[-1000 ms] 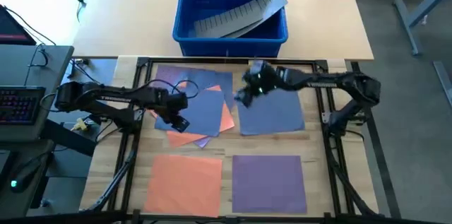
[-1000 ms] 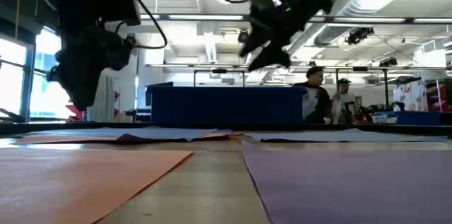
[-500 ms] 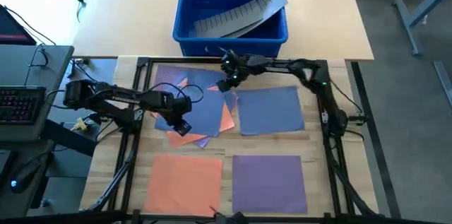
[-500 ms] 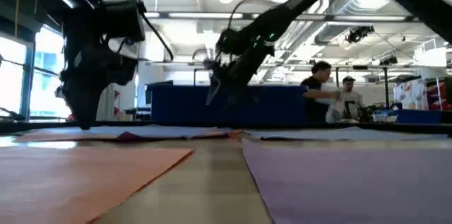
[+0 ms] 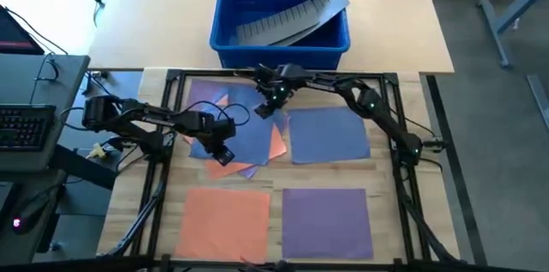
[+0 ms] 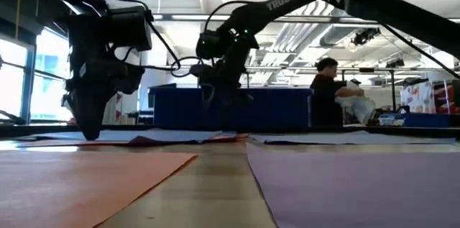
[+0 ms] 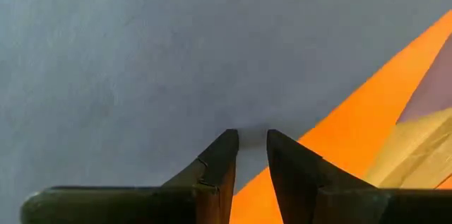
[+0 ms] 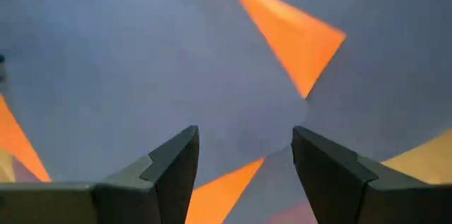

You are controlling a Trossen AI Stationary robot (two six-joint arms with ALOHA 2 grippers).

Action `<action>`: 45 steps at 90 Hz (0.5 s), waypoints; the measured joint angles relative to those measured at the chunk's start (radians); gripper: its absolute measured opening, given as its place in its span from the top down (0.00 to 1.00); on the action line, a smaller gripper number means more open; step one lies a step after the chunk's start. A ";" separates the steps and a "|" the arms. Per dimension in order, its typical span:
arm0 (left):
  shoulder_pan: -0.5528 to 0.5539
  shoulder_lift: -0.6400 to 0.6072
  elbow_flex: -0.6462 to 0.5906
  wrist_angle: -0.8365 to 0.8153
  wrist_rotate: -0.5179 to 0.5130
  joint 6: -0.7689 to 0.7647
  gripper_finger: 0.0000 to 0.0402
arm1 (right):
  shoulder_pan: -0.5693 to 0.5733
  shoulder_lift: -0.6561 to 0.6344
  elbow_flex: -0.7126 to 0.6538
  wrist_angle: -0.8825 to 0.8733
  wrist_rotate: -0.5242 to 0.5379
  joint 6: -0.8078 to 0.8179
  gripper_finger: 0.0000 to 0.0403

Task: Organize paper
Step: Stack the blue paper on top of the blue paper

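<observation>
At the table's far left lies a loose pile of paper: a blue sheet (image 5: 244, 130) on top, orange (image 5: 276, 142) and purple (image 5: 204, 92) corners showing beneath. Single sheets lie flat beside it: blue (image 5: 328, 135), orange (image 5: 225, 219), purple (image 5: 326, 220). My left gripper (image 5: 221, 154) stands at the pile's near edge, its fingers a narrow gap apart (image 7: 251, 139). My right gripper (image 5: 266, 107) hangs open above the pile's far right part (image 8: 244, 146), touching nothing. My left gripper comes from above, pointing down, and sets both fingertips (image 7: 224, 145) on the top blue sheet close to its near edge (image 7: 244, 121), where orange paper shows beside it. The sheet lies flat on the pile. No paper is caught between the tips.
A blue bin (image 5: 225, 39) with a grey ridged strip (image 5: 287, 19) stands beyond the far edge of the work area. A black frame (image 5: 171, 83) borders the mat. In the low view a person (image 6: 327, 98) stands in the room behind the table.
My right gripper has swung from above the single blue sheet toward the table's left and come down lower, now over the pile. My left gripper has gone down onto the pile's near edge. The sheets have kept their places.
</observation>
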 joint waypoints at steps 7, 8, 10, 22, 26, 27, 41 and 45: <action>0.000 0.000 0.000 0.000 -0.002 0.008 0.85 | 0.004 0.001 0.001 -0.001 -0.013 0.000 0.48; 0.000 0.000 0.000 -0.001 -0.002 0.008 0.85 | 0.005 0.001 0.002 -0.002 -0.011 0.000 0.48; 0.000 0.000 0.000 -0.001 -0.002 0.010 0.85 | 0.005 0.000 0.003 -0.006 -0.005 -0.001 0.48; -0.001 -0.006 0.009 -0.028 0.009 0.001 0.85 | 0.005 -0.002 0.003 -0.034 0.043 0.039 0.48; -0.007 -0.016 0.021 -0.063 0.014 -0.015 0.85 | 0.004 -0.002 0.003 -0.035 0.043 0.067 0.48; -0.010 -0.018 0.026 -0.071 0.014 -0.020 0.85 | 0.004 -0.002 0.003 -0.035 0.043 0.075 0.48; -0.059 -0.070 0.061 -0.105 0.006 -0.027 0.85 | 0.014 0.006 0.003 -0.031 0.073 0.134 0.48; -0.074 -0.070 0.048 -0.100 -0.017 -0.017 0.85 | 0.023 0.007 0.002 -0.031 0.078 0.139 0.48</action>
